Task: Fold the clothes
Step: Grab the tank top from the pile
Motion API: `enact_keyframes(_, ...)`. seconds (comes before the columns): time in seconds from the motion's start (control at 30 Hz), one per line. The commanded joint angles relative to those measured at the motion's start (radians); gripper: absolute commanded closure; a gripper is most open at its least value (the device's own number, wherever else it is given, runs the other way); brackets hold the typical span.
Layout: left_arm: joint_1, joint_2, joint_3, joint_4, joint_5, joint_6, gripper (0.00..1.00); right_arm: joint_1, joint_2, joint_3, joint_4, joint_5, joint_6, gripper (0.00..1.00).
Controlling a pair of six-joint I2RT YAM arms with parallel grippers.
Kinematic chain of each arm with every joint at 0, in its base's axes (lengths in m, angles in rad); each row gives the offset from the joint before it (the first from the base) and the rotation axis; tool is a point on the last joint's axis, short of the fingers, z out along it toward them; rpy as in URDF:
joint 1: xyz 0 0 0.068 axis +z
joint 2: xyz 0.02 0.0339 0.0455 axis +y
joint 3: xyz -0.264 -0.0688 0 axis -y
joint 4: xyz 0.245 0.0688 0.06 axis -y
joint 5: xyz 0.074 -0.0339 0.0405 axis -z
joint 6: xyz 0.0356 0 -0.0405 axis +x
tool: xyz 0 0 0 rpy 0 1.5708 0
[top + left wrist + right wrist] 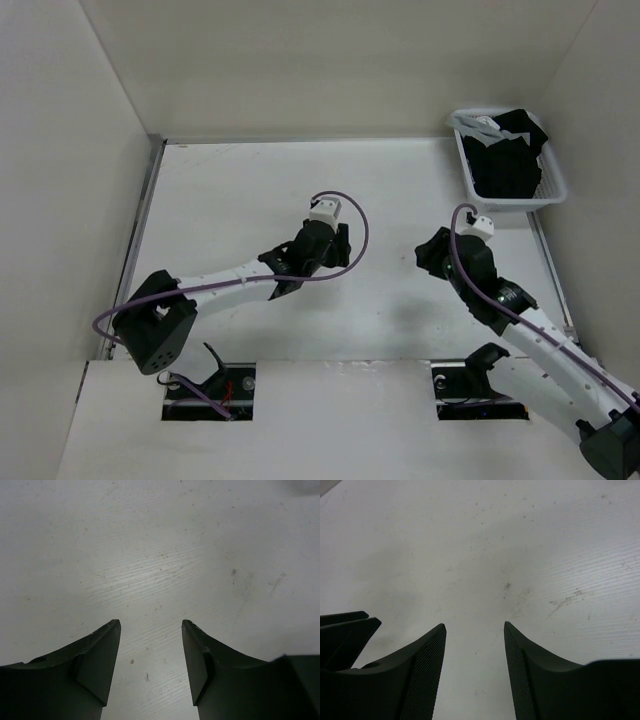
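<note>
1. The white surface is boxed in by plain pale walls on its left, far and right sides. A thin metal strip runs along the left edge.
2. Seen close up from the wrists, the surface has fine ribbed lines, dark specks and a few grey scuffs.
3. A white mesh basket sits at the far right corner. The black T-shirt lies heaped inside it, with a bit of light grey garment at the basket's far end.
4. The left jaws stand wide apart over the middle of the surface, holding nothing.
5. The right jaws are also spread wide and empty, towards the right edge, on the near side of the basket and apart from it.
6. A purple cable loops along each arm.
</note>
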Motion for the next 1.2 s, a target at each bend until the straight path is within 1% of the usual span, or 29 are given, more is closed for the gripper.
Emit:
enact_keyframes(0.0,0.011,0.002,0.048,0.041,0.042,-0.01,0.49,-0.032,0.015,0.008,0.095,-0.005,-0.029,0.49)
enact_keyframes(0.07,0.017,0.016,0.044,0.065,0.05,-0.011,0.49,-0.061,0.032,0.01,0.118,-0.025,-0.034,0.61)
enact_keyframes(0.13,0.017,0.032,0.041,0.1,0.058,-0.004,0.51,-0.096,0.052,0.011,0.146,-0.049,-0.035,0.77)
enact_keyframes(0.2,0.007,0.04,0.039,0.14,0.064,0.007,0.6,-0.139,0.08,0.024,0.17,-0.071,-0.032,0.93)
enact_keyframes(0.23,-0.001,0.04,0.035,0.163,0.067,0.015,0.67,-0.157,0.093,0.033,0.178,-0.071,-0.032,0.97)
enact_keyframes(0.27,-0.007,0.04,0.03,0.189,0.068,0.025,0.77,-0.188,0.116,0.051,0.19,-0.068,-0.035,1.0)
enact_keyframes(0.3,-0.015,0.04,0.021,0.218,0.065,0.039,0.85,-0.228,0.142,0.073,0.207,-0.063,-0.043,1.0)
enact_keyframes(0.33,-0.019,0.037,0.01,0.249,0.059,0.047,0.9,-0.277,0.17,0.1,0.232,-0.071,-0.047,1.0)
enact_keyframes(0.4,-0.022,0.029,-0.013,0.288,0.059,0.052,0.93,-0.366,0.242,0.16,0.307,-0.084,-0.078,1.0)
enact_keyframes(0.5,-0.01,0.017,-0.054,0.317,0.059,0.041,0.92,-0.49,0.403,0.29,0.379,-0.094,-0.124,1.0)
enact_keyframes(0.57,0.001,0.02,-0.079,0.346,0.058,0.035,0.88,-0.559,0.521,0.385,0.399,-0.077,-0.141,0.97)
enact_keyframes(0.63,0.011,0.029,-0.094,0.364,0.062,0.026,0.79,-0.636,0.653,0.489,0.417,-0.071,-0.156,0.92)
enact_keyframes(0.73,0.016,0.033,-0.105,0.372,0.065,0.018,0.64,-0.723,0.872,0.677,0.399,-0.086,-0.179,0.76)
enact_keyframes(0.8,0.022,0.04,-0.111,0.384,0.064,0.015,0.58,-0.756,0.987,0.787,0.352,-0.098,-0.199,0.65)
enact_keyframes(0.9,0.039,0.052,-0.114,0.39,0.07,0.003,0.54,-0.786,1.096,0.886,0.3,-0.117,-0.205,0.54)
enact_keyframes(1.0,0.051,0.065,-0.114,0.397,0.075,-0.002,0.54,-0.8,1.166,0.932,0.301,-0.14,-0.216,0.47)
enact_keyframes(1.1,0.056,0.08,-0.111,0.409,0.085,-0.01,0.54,-0.806,1.225,0.973,0.301,-0.167,-0.219,0.45)
enact_keyframes(1.17,0.056,0.088,-0.108,0.416,0.102,-0.011,0.54,-0.811,1.261,0.995,0.301,-0.206,-0.216,0.48)
